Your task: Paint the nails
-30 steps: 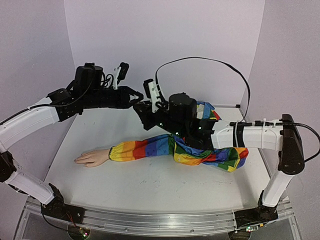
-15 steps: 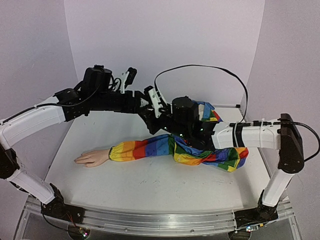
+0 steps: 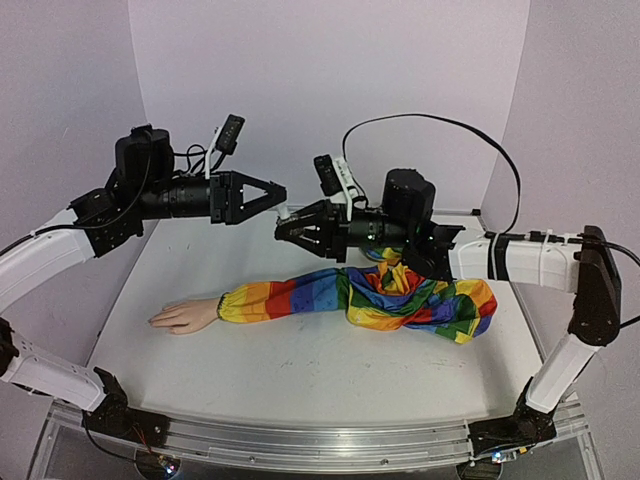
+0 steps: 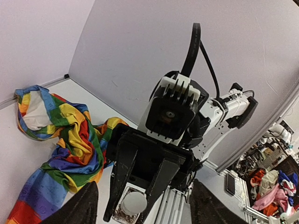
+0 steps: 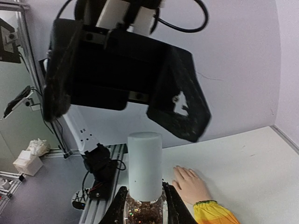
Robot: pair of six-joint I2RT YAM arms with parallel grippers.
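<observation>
The white table [image 3: 300, 380] carries everything, with both arms raised above its far half. The left arm [image 3: 60, 250] and right arm [image 3: 530, 262] reach toward each other, their ends nearly meeting in the air. The rainbow-striped sleeve [image 3: 400, 300] lies across the table, bunched under the right arm. The mannequin hand [image 3: 185, 316] at its left end rests flat on the surface, well apart from both grippers. The left gripper [image 3: 272, 192] has its fingers [image 4: 86, 205] spread wide and grips nothing. The right gripper [image 3: 288, 226] is clamped on a small glass bottle [image 5: 144, 210] of glittery polish. The bottle's pale cap [image 5: 145, 165] points at the left gripper, seemingly just short of it. The nails [image 5: 180, 171] are too small to make out.
</observation>
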